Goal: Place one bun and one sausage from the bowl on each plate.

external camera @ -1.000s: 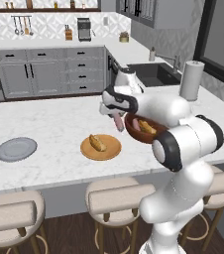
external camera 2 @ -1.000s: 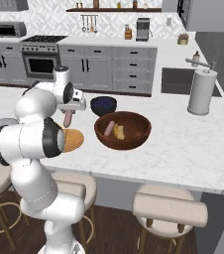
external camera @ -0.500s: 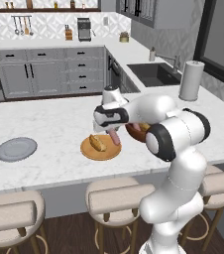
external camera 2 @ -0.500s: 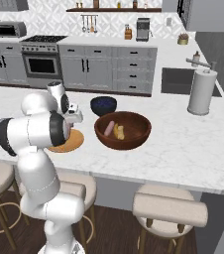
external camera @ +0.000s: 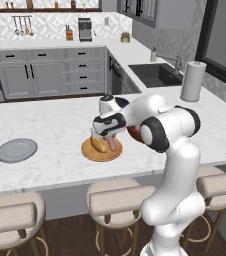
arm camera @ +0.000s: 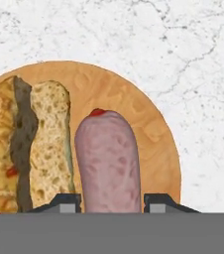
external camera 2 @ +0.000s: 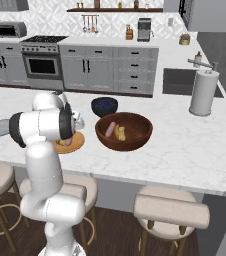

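Observation:
My gripper (external camera: 110, 136) (arm camera: 111, 203) hangs low over the tan-orange plate (external camera: 92, 154) (arm camera: 153, 124), shut on a pink sausage (external camera: 113, 145) (arm camera: 109, 158) that points down at the plate. A split bun (external camera: 99, 145) (arm camera: 29, 144) lies on that plate just beside the sausage. The reddish-brown bowl (external camera 2: 130, 142) stands to the right of the plate and holds another sausage (external camera 2: 109, 129) and a bun (external camera 2: 119, 132). The pale grey plate (external camera: 16, 150) lies bare at the far left of the counter.
A dark blue-black bowl (external camera 2: 104, 106) sits behind the wooden bowl. A paper towel roll (external camera 2: 203, 93) stands by the sink (external camera: 157, 74) at the right. Stools (external camera: 119, 199) line the counter's front edge.
The arm has swung left from the wooden bowl, carrying the sausage, and has come down over the tan-orange plate next to the bun.

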Available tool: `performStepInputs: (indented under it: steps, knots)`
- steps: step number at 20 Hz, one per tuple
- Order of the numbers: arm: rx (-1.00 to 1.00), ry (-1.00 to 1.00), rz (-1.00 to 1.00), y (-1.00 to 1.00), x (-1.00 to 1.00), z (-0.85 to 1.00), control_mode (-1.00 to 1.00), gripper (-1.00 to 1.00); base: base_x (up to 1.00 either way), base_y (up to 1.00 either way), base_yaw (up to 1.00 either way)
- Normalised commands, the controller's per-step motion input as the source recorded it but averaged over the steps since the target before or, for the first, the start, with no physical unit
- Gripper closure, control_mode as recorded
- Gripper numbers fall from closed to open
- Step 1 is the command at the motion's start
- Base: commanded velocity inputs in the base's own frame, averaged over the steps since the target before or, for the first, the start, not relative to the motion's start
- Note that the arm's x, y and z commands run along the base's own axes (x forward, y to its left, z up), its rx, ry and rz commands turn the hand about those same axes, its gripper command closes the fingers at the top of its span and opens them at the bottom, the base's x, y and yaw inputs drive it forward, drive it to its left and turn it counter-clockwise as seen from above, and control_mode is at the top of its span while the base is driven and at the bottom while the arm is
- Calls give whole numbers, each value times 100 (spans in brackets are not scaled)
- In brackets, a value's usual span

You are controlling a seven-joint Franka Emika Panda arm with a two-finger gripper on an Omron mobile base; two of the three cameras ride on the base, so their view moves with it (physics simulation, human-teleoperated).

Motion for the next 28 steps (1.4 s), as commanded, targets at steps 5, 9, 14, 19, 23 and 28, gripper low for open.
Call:
performStepInputs:
  steps: [5, 9, 14, 19, 23, 28]
  knots:
    - [0, -1, 1, 0, 25, -1, -100, -100, 0, 0, 0]
    - [0, 0, 0, 0, 1, 0, -100, -100, 0, 0, 0]
    - [-3, -1, -1, -4, -31, 56, -100, -100, 0, 0, 0]
    - [7, -4, 0, -75, -79, 100, -100, -100, 0, 0, 0]
    - [17, -5, 0, -100, -73, 86, -100, -100, 0, 0, 0]
    - [6, 3, 0, -100, -3, 58, -100, -100, 0, 0, 0]
